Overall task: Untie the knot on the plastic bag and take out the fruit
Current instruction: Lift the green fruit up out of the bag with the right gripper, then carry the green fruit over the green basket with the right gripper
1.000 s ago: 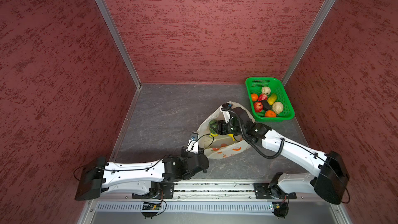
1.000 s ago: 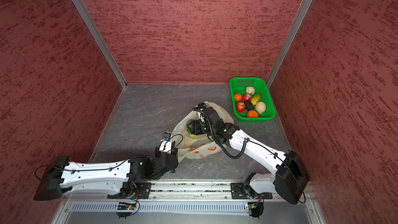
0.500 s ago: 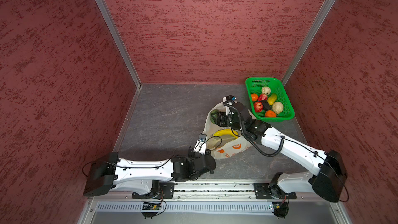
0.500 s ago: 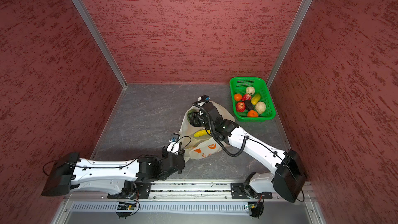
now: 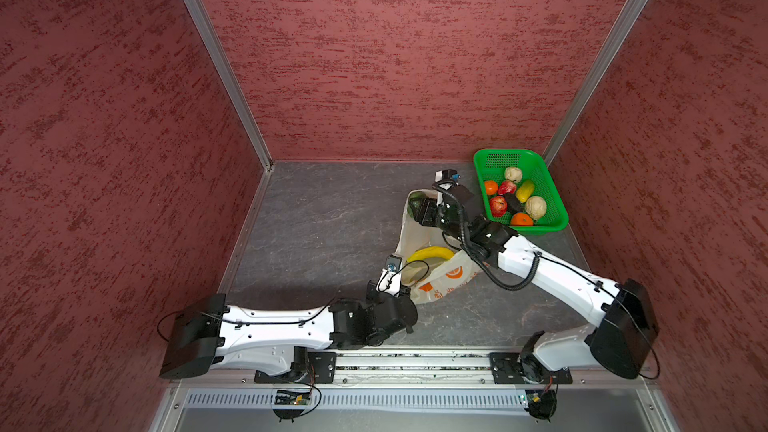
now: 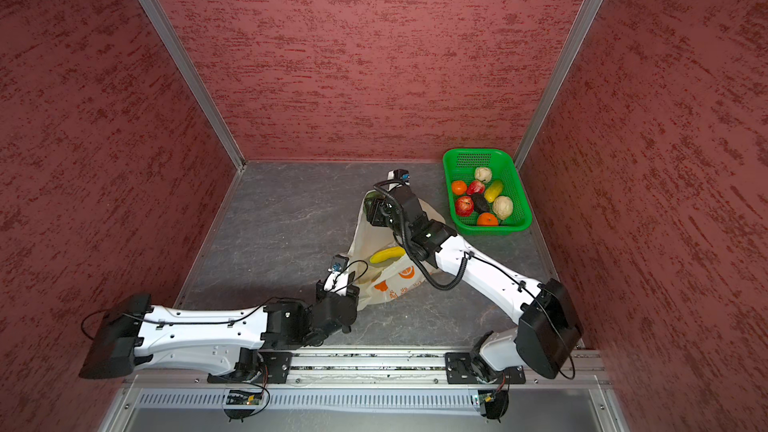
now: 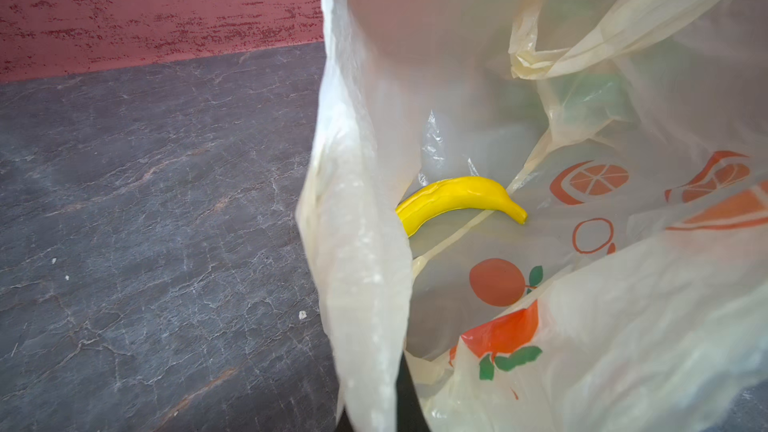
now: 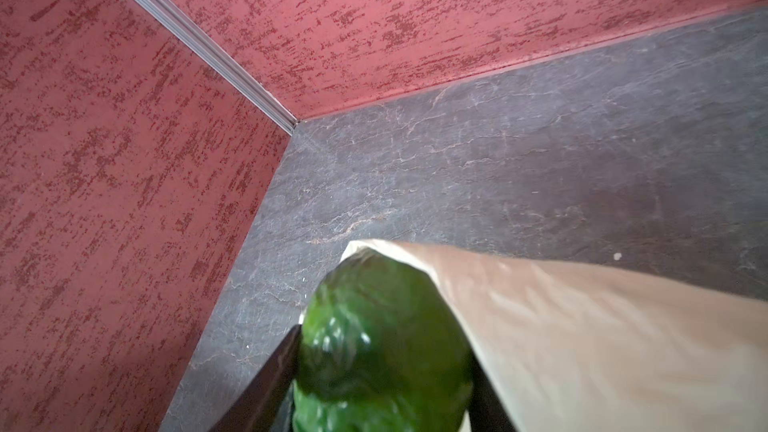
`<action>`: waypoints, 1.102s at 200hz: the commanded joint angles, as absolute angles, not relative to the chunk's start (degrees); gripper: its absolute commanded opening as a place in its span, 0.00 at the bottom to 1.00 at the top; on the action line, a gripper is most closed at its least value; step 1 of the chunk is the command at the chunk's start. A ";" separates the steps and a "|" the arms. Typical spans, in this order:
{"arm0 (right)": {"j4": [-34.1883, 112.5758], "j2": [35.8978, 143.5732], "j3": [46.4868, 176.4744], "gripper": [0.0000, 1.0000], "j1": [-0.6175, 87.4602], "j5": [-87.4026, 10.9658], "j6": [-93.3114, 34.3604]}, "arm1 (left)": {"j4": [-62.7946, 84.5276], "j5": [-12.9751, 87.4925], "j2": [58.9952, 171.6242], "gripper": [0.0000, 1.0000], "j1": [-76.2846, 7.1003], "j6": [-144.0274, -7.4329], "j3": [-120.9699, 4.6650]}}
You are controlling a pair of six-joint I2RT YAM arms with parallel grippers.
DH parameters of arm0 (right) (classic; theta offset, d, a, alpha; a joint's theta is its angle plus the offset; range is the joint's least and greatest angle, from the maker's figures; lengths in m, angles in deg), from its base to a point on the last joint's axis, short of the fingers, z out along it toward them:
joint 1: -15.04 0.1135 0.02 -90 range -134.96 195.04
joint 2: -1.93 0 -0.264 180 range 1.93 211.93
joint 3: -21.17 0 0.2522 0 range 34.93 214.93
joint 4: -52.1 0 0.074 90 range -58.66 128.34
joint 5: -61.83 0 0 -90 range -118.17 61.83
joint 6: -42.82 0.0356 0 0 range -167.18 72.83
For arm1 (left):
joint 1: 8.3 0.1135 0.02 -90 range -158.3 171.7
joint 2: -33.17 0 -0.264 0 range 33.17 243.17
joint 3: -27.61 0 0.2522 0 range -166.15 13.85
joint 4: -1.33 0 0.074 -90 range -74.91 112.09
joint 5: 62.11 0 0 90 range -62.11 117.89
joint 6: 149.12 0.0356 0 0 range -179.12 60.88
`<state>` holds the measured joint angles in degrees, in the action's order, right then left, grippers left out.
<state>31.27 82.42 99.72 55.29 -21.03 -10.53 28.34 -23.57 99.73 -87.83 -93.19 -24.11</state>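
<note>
**Bag.** The plastic bag (image 5: 440,280) lies on the grey table (image 5: 332,222), right of centre, between the two arms and just beside the green basket (image 5: 503,158). No knot shows in any view. The mouth stands open and one handle loop (image 7: 582,47) hangs slack inside it. The film is thin, cream and translucent, printed with orange fruit and green leaves, and heavily creased.

**Claws.** The left claw (image 5: 405,286) is closed on the bag's near edge and holds that film up like a wall. The right claw (image 5: 419,210) is at the far end of the mouth, clamped round a green fruit (image 8: 374,326) with one finger on each side. The fruit is glossy, bumpy and dark green. I cannot tell whether it has cleared the bag's rim.

**Contents.** A yellow banana (image 7: 453,197) lies flat on the bag's bottom, partly behind the raised film. The basket already holds several pieces.

**Handling, in my judgement.** The film is limp and slippery, and it is likely to tear or slide out of a shallow pinch. The best hold is on the hem or a handle loop, not on a single layer mid-panel. The fruit looks firm and smooth-skinned, so a rounded piece may slip unless it is gripped across its widest part. The banana looks light. It should be taken across its middle, with the mouth held wide so that no film is caught in the grip.
</note>
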 commanded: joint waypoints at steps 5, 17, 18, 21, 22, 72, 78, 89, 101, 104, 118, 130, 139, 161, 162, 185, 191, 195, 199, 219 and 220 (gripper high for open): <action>32.84 80.32 102.40 0.50 54.18 -17.89 -10.29 | 28.43 -23.73 100.32 0.00 -88.78 -92.70 -24.43; 33.72 80.92 102.51 0.50 53.34 -17.55 -10.48 | 28.58 -23.45 101.71 0.00 -89.06 -93.03 -24.79; 33.79 80.93 102.56 0.50 53.26 -17.49 -10.50 | 28.56 -23.45 101.85 0.00 -89.11 -93.00 -24.81; 34.09 81.07 102.60 0.50 53.01 -17.26 -10.59 | 28.49 -23.38 102.15 0.00 -89.23 -93.10 -24.89; 34.20 81.10 102.60 0.50 52.92 -17.22 -10.60 | 28.47 -23.36 102.25 0.00 -89.24 -93.12 -24.90; 37.55 82.53 104.48 0.50 49.68 -16.03 -11.13 | 29.85 -22.90 105.48 0.00 -89.78 -96.27 -24.91; 37.63 82.66 104.81 0.50 49.45 -16.51 -11.11 | 30.16 -22.94 105.51 0.00 -89.64 -96.38 -24.95; 37.72 82.88 105.35 0.50 49.40 -17.70 -11.05 | 30.69 -23.21 105.40 0.00 -89.44 -96.66 -25.14; 37.73 83.01 105.50 0.50 49.40 -19.28 -10.24 | 31.19 -23.82 104.91 0.00 -88.90 -96.82 -25.30; 37.73 82.97 105.38 0.50 49.40 -19.56 -9.92 | 31.25 -23.76 104.66 0.00 -88.71 -96.83 -25.39; 39.00 82.23 103.54 0.49 49.38 -21.22 -7.61 | 30.31 -23.98 103.39 0.00 -87.54 -95.51 -25.61; 41.20 81.66 101.36 0.49 49.73 -22.63 -5.77 | 27.66 -23.31 102.70 0.00 -86.32 -92.68 -25.59; 41.75 81.70 100.58 0.49 50.37 -23.01 -5.18 | 25.68 -22.20 102.68 0.00 -85.30 -90.86 -25.74; 43.86 82.47 99.11 0.49 52.14 -23.46 -4.04 | 21.65 -19.37 104.07 0.00 -83.57 -87.34 -26.60; 43.96 82.55 99.05 0.49 52.18 -23.48 -3.90 | 21.53 -19.17 104.22 0.00 -83.51 -87.30 -26.63; 45.52 83.14 98.88 0.49 53.84 -23.51 -3.70 | 20.29 -16.55 106.90 0.00 -82.88 -86.74 -27.96; 45.71 83.15 98.77 0.49 54.10 -23.51 -3.67 | 20.42 -16.44 107.31 0.00 -82.87 -86.83 -28.38; 45.79 83.07 98.74 0.49 54.17 -23.58 -3.67 | 20.41 -16.41 107.50 0.00 -82.84 -86.82 -28.57; 45.92 83.01 98.66 0.49 54.27 -23.84 -3.74 | 20.43 -16.37 107.65 0.00 -82.79 -86.82 -28.79; 46.56 82.38 98.18 0.49 54.67 -25.07 -4.37 | 21.30 -15.98 107.63 0.00 -81.87 -87.25 -29.51; 46.58 82.32 98.15 0.49 54.63 -25.08 -4.37 | 21.35 -16.11 107.62 0.00 -81.83 -87.25 -29.54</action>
<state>42.90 82.86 98.94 54.13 -23.24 -5.09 22.29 -17.45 107.51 -82.91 -88.20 -28.00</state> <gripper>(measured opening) 0.562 0.043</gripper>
